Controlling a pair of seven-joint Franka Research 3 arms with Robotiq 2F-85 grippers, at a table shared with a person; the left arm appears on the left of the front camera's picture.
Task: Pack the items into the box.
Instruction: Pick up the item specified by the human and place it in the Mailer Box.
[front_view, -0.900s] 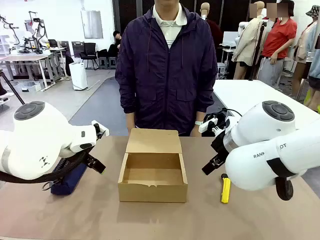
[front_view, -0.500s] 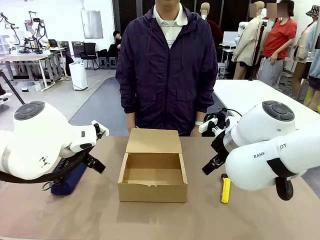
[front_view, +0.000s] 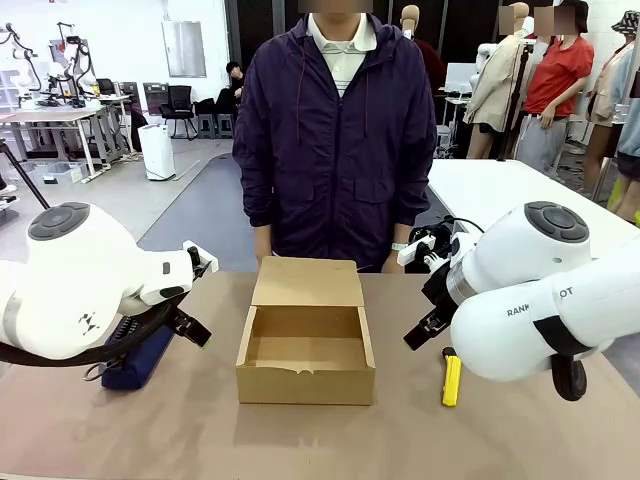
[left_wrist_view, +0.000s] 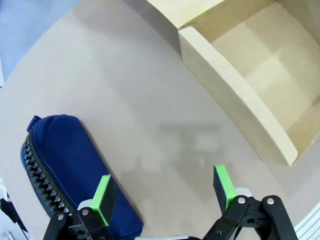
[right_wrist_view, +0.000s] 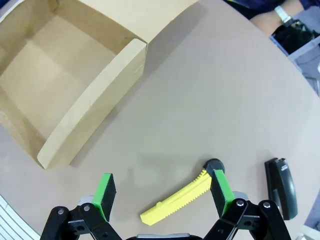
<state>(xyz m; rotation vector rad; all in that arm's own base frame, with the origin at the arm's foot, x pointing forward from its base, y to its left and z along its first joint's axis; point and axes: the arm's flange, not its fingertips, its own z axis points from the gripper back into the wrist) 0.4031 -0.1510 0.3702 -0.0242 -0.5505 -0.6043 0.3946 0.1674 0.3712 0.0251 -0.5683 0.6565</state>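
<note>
**Knife first: square the pads to its slim sides**

Open box (right_wrist_view: 90, 120), nothing seen inside, beyond the right gripper (right_wrist_view: 162, 192) and off toward one pad. Blue pouch (left_wrist_view: 70, 165) beneath one finger of the left gripper (left_wrist_view: 165, 192). Both sets of fingers spread wide, holding nothing. Black stapler (right_wrist_view: 281, 187) outside the right gripper's other pad. Yellow utility knife (right_wrist_view: 175, 202) slanting between the pads, black tip by the stapler-side one. Roll the wrist until the pads face its long sides, then descend mid-body.
</note>
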